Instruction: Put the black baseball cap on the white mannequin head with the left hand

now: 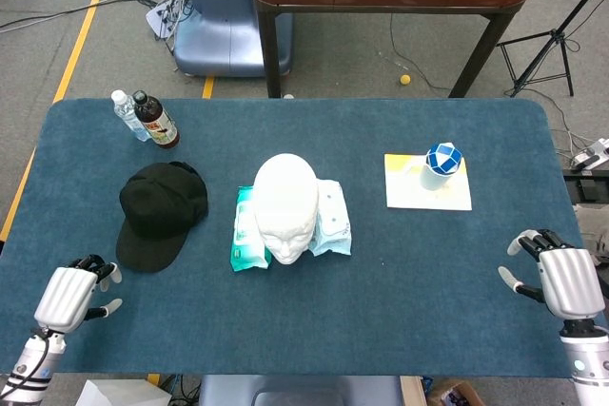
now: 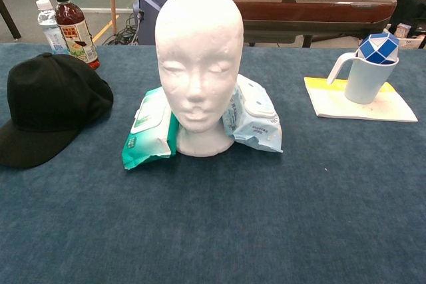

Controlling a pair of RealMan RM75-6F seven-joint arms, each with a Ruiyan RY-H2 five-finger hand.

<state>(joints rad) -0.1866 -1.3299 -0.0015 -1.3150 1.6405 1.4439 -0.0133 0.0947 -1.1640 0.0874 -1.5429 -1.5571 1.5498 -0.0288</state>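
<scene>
1. Black baseball cap (image 1: 160, 210) lay flat on the blue table (image 1: 400, 273), crown up, brim toward the near edge, untouched; sat left of the white mannequin head (image 1: 285, 204), apart from it
2. Mannequin head stood upright mid-table, bare, face toward the near edge, flanked by two wipe packs (image 2: 152, 130) touching its base
3. Left hand (image 1: 72, 296) hovered near the table's front left corner, just short of the brim; fingers loosely curled, a little apart, nothing held
4. Right hand (image 1: 561, 278) hovered at the front right edge, fingers partly spread, empty, well apart from everything
5. Judged as the reach toward the cap, grasp not yet made
6. Best done by approaching the brim from the near side and pinching brim and front of crown together, so the opening faced down after lifting
7. Worth lifting well above the crown of the mannequin head before crossing over, then lowering straight down, brim kept toward the face; a sideways shove looked likely to tip the light foam head
8. Two bottles (image 1: 152, 119) behind the cap and the cup (image 1: 439, 168) on its pad to the right stayed clear of that path
</scene>
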